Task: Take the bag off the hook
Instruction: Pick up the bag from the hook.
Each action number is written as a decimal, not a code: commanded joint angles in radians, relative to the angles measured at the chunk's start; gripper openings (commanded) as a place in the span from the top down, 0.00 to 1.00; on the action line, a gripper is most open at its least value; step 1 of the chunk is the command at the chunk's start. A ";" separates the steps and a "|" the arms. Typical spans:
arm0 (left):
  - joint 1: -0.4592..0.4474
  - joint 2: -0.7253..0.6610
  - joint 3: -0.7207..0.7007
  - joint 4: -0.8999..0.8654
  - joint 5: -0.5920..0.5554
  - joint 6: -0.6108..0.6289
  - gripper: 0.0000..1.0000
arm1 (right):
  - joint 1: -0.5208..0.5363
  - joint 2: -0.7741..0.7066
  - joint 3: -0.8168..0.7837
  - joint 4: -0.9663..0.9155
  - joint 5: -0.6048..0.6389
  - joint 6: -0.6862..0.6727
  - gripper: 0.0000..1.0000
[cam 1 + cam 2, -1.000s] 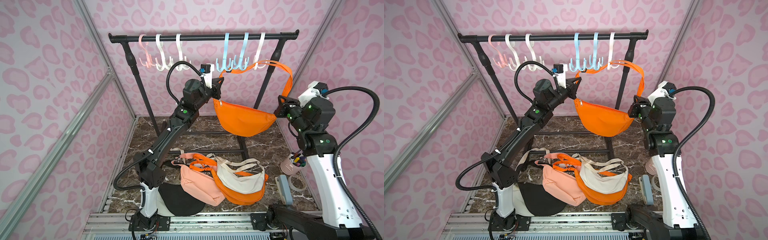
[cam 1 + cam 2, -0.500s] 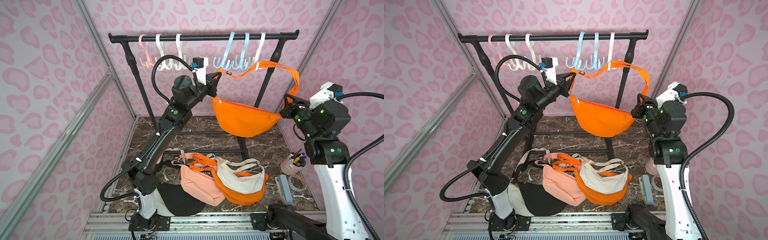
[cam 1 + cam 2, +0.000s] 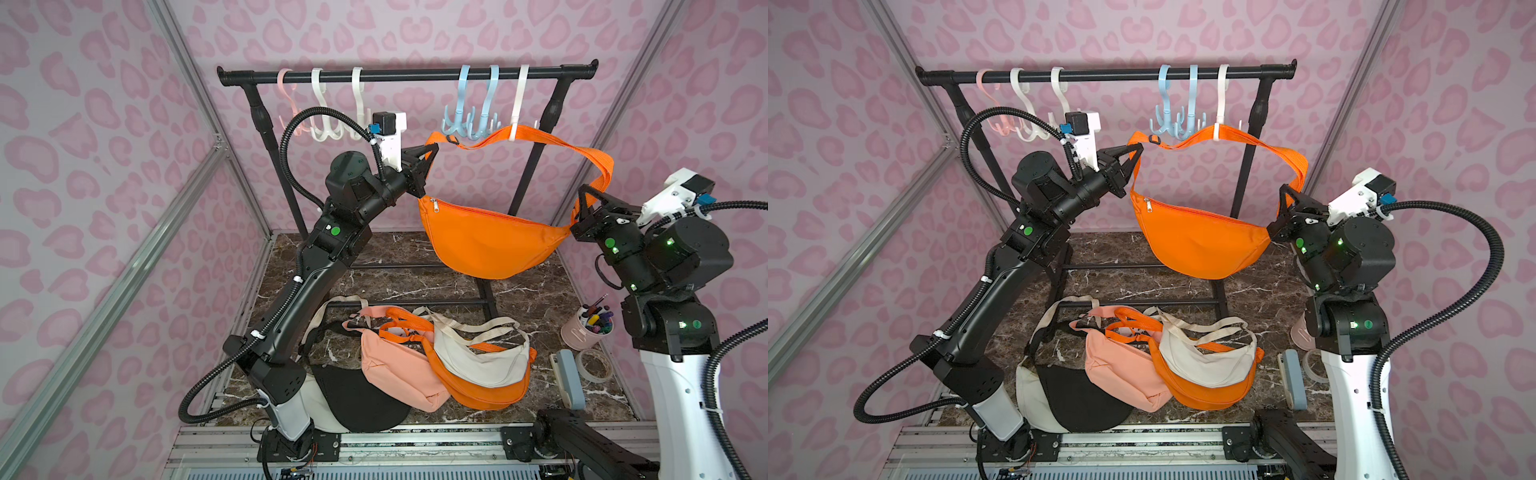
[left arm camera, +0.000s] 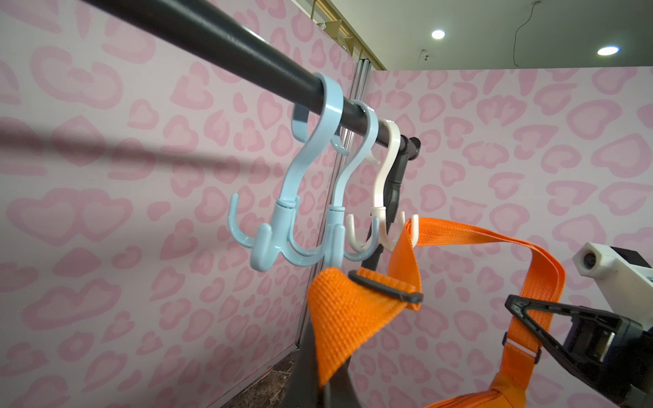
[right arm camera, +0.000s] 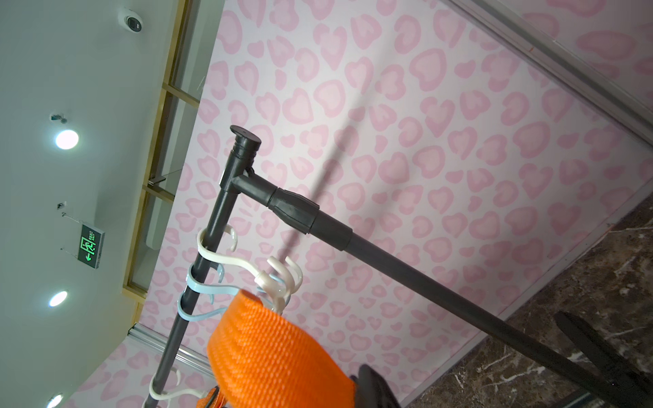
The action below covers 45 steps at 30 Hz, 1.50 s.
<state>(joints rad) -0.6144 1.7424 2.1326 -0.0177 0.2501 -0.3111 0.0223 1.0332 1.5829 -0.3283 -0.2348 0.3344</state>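
Nearest us, at the front edge of the marble floor (image 3: 415,286), lies a heap of spare bags (image 3: 395,365). Above mid-floor hangs the orange bag (image 3: 490,241), held up by 2 grippers. The left gripper (image 3: 432,148) and right gripper (image 3: 583,192) are each clamped tight on its strap (image 3: 552,142). Farthest back, the strap rests over a prong of the white hook (image 3: 518,99) on the black rail (image 3: 407,76).
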 commanded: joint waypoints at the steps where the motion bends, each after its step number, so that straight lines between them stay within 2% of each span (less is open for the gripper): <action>1: 0.005 0.013 0.028 -0.007 -0.034 0.001 0.96 | 0.001 0.022 0.031 0.003 -0.021 0.020 1.00; 5: 0.007 0.066 0.089 -0.022 -0.045 -0.019 0.97 | 0.000 0.037 0.052 0.005 -0.007 0.014 1.00; 11: 0.007 0.177 0.265 -0.087 -0.026 -0.040 0.97 | 0.001 0.094 0.090 0.005 0.001 -0.002 1.00; 17: 0.007 0.223 0.346 -0.057 -0.031 -0.094 0.97 | 0.001 0.206 0.229 -0.041 -0.008 0.006 1.00; 22: 0.007 0.213 0.350 -0.011 -0.019 -0.146 0.97 | 0.001 0.277 0.334 -0.035 -0.038 0.032 1.00; 29: 0.007 0.189 0.355 0.017 0.017 -0.194 0.97 | 0.007 0.325 0.400 0.011 -0.095 0.072 1.00; 41: 0.008 0.112 0.340 -0.033 0.072 -0.169 0.97 | 0.063 0.281 0.414 -0.046 -0.101 0.032 1.00; 45: 0.009 0.032 0.235 -0.052 0.144 -0.156 0.97 | 0.091 0.200 0.341 -0.099 -0.075 0.004 1.00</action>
<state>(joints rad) -0.6044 1.8072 2.4100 -0.0753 0.3286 -0.4843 0.1028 1.2678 1.9610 -0.4004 -0.3176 0.3702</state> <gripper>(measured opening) 0.051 0.053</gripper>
